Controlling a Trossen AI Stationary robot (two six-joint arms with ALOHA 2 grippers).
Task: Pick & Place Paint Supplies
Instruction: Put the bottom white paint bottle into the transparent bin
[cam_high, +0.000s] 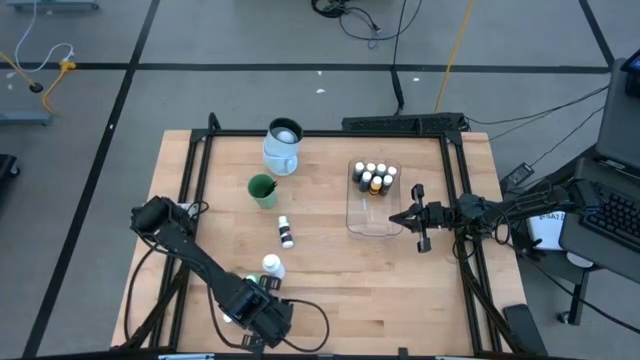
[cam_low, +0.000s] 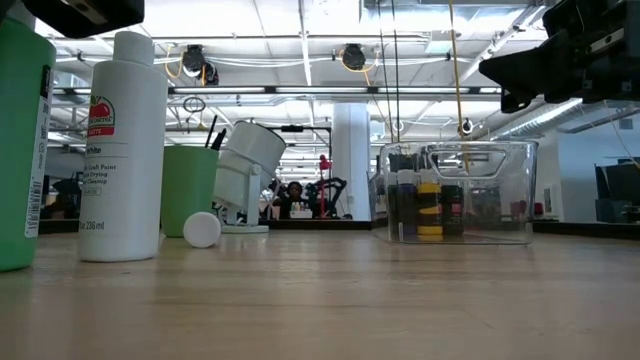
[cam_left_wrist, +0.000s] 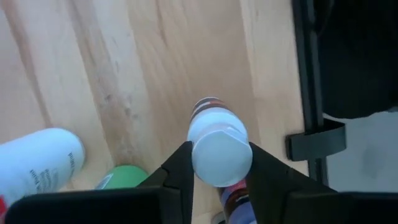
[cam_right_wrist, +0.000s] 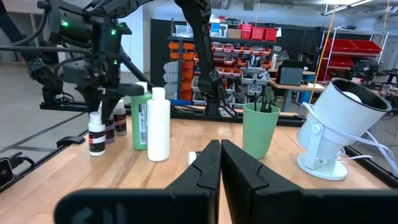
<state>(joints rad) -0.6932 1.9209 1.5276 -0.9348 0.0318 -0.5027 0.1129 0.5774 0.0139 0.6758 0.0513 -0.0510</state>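
Small white-capped brown-banded paint bottle (cam_left_wrist: 219, 155), lower centre of the frame, stood between the left gripper (cam_left_wrist: 217, 171) fingers, narrowed on its cap; a square grip was advisable before lifting. Right gripper (cam_high: 412, 216), shut, waited right of the clear plastic tub (cam_high: 371, 222).

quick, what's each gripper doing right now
Left gripper: fingers at either side of a small white-capped bottle by the table's near edge; grip cannot be told.
Right gripper: shut, empty, near the clear tub.
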